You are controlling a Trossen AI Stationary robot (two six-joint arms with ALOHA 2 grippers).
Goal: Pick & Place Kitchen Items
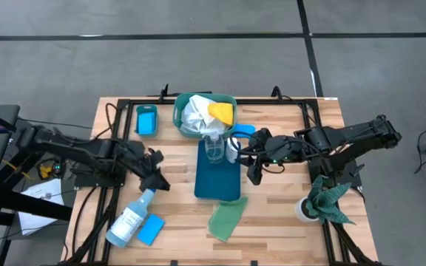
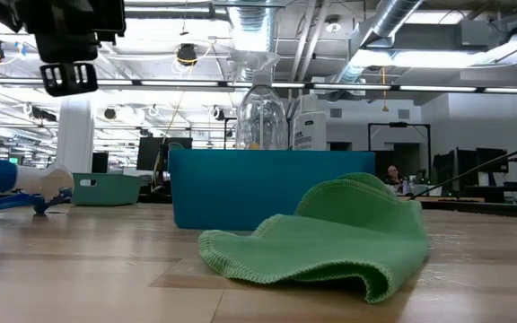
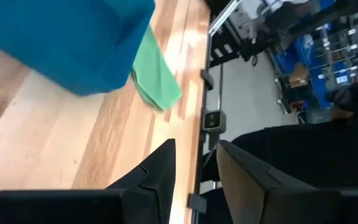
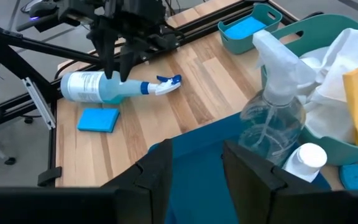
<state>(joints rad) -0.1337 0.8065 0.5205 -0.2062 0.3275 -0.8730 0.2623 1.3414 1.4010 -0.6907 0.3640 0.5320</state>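
The left gripper (image 1: 156,179) hangs above the table just over the neck of the blue-trigger spray bottle (image 1: 129,219), which lies on its side near the front left corner. Its fingers (image 3: 160,171) stand slightly apart with nothing between them. In the right wrist view the same fingers point down at the bottle's neck, so a grasp there looks like the step in hand.

The right gripper (image 1: 254,171) hovers over the right edge of the blue tray (image 1: 217,181). Its fingers (image 4: 156,173) are parted a little and empty, and it appears to be waiting clear of the bottles.

Placed items: a clear spray bottle (image 4: 272,118) and a small white-capped bottle (image 4: 306,160) stand upright at the tray's far end. White and yellow cloths (image 1: 207,112) fill the teal basket (image 1: 180,111) behind it. One blue sponge (image 1: 146,120) sits in a small teal bin.

Not yet placed: a loose blue sponge (image 1: 150,230) just beside the lying bottle, and a light-green cloth (image 1: 226,219) crumpled at the tray's near end. Another blue sponge (image 1: 244,130) lies beside the basket, though it is partly hidden.

A dark green potted plant sits at the right edge.
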